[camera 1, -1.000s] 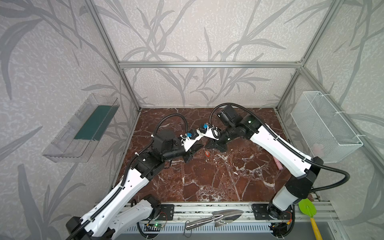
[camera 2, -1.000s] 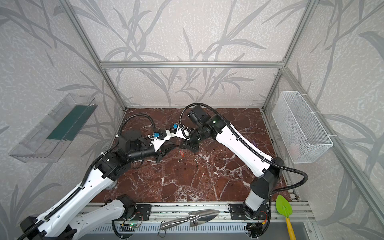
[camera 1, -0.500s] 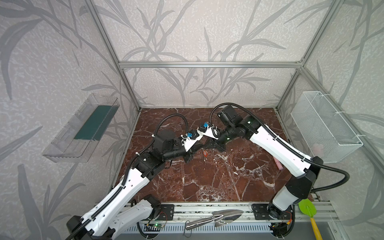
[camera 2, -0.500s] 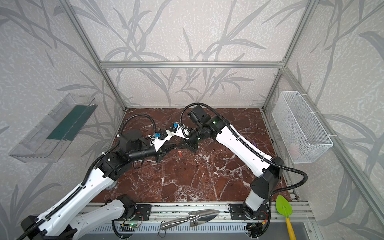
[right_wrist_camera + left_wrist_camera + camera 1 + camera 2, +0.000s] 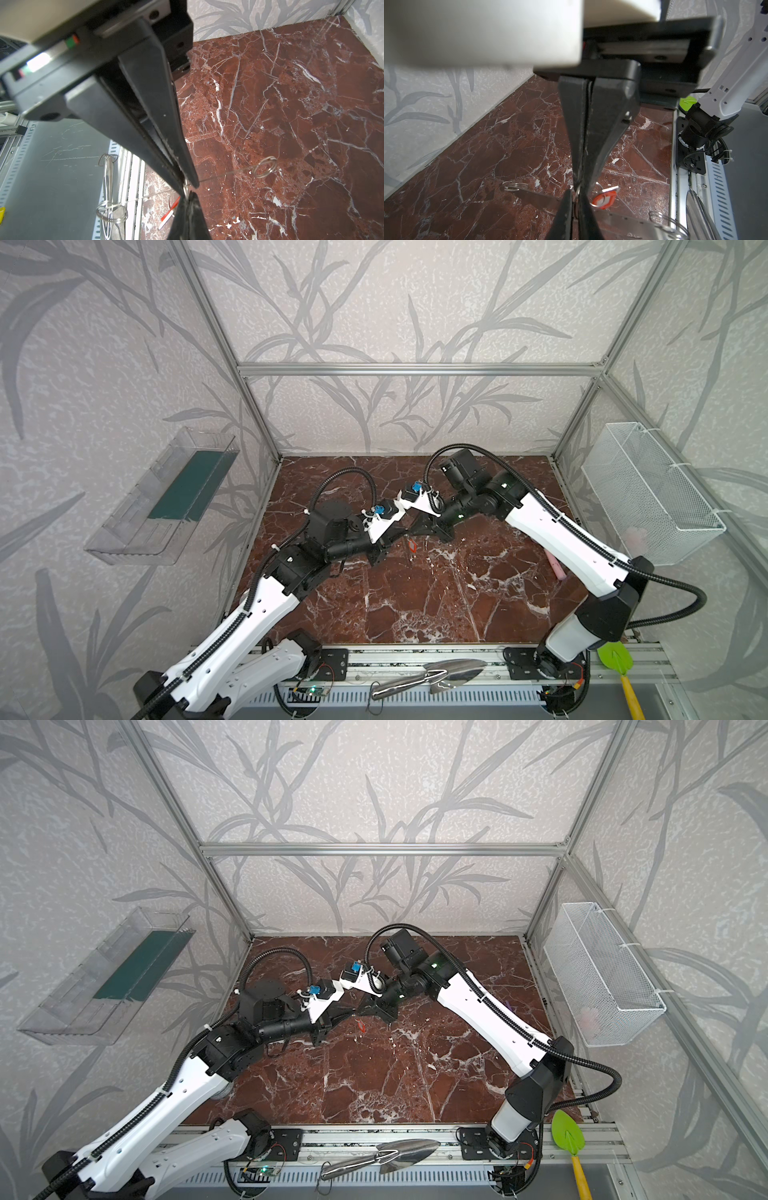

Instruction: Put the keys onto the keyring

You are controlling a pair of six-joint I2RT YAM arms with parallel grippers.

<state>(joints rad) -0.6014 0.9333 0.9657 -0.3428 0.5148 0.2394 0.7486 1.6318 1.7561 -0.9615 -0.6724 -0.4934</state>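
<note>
Both grippers meet tip to tip above the middle of the marble floor (image 5: 415,605). My left gripper (image 5: 577,186) is shut on the thin wire loop (image 5: 577,193) of the keyring, and its small red tag (image 5: 605,198) dangles just below. In both top views the tag (image 5: 411,546) (image 5: 361,1026) hangs under the tips. My right gripper (image 5: 186,184) is shut where the keys cross it, though the exact contact is hidden. The keys are a flat grey plate (image 5: 629,221) with small dots and a wire ring (image 5: 267,166) at each end. In the right wrist view the plate shows edge-on as a thin line.
A shiny steel trowel (image 5: 432,676) lies on the front rail, with a green spade (image 5: 615,659) to its right. A white wire basket (image 5: 648,493) hangs on the right wall and a clear shelf (image 5: 166,497) on the left. A pink object (image 5: 555,566) lies under the right arm.
The two gripper tips have drawn slightly closer together over the middle of the floor. The left jaws have narrowed a little; the red tag still hangs beneath them.
</note>
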